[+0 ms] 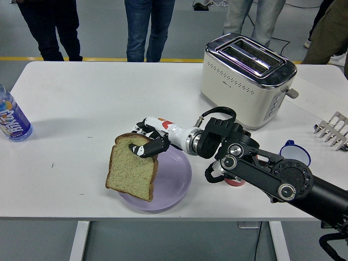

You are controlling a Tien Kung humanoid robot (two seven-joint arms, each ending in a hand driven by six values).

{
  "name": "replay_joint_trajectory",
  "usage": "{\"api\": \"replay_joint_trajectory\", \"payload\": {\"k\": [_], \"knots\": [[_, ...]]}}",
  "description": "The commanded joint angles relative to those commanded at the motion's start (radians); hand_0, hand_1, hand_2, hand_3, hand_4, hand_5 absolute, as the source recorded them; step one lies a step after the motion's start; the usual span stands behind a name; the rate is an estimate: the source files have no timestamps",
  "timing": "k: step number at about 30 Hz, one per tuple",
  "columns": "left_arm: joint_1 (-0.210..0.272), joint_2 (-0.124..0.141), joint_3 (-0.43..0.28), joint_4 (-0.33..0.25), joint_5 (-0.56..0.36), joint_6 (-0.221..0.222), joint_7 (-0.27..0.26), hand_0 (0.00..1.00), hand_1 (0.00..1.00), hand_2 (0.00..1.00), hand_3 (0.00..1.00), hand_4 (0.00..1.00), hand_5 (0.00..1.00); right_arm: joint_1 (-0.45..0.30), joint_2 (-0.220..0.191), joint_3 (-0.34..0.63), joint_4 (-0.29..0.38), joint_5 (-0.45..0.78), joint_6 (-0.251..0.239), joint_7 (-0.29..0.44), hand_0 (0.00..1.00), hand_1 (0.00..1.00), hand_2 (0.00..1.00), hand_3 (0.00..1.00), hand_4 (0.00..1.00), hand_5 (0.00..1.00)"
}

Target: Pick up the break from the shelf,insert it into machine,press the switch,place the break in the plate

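A slice of brown bread (132, 171) hangs tilted over the left part of the purple plate (175, 182), its lower edge close to the plate. My right hand (148, 140) is shut on the slice's top crust, one black finger (149, 148) lying across its face. The right arm reaches in from the lower right. The white toaster (247, 78) stands at the back right with both slots empty. The left hand is out of view.
A water bottle (12, 119) stands at the table's left edge. A red cup (235, 179) sits partly hidden behind my right forearm, a blue-rimmed cup (295, 150) beside it, and a metal rack (333, 130) at the right edge. Several people stand behind the table.
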Motion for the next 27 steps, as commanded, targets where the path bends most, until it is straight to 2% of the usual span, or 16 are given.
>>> {"api": "replay_joint_trajectory", "payload": {"k": [17,27], "knots": [[0.003,-0.001,0.001,0.0,0.001,0.001,0.001,0.632,0.485,0.459,0.539,0.333,0.798,-0.017,0.0,-0.02,-0.055,-0.024,-0.003,0.003,0.002,0.084,0.382,0.442,0.512,0.022],[0.007,-0.002,-0.001,0.0,0.008,0.001,0.002,0.633,0.486,0.459,0.54,0.333,0.798,-0.019,0.008,-0.029,-0.078,-0.06,0.016,0.017,0.033,0.117,0.396,0.451,0.515,0.021]]}}
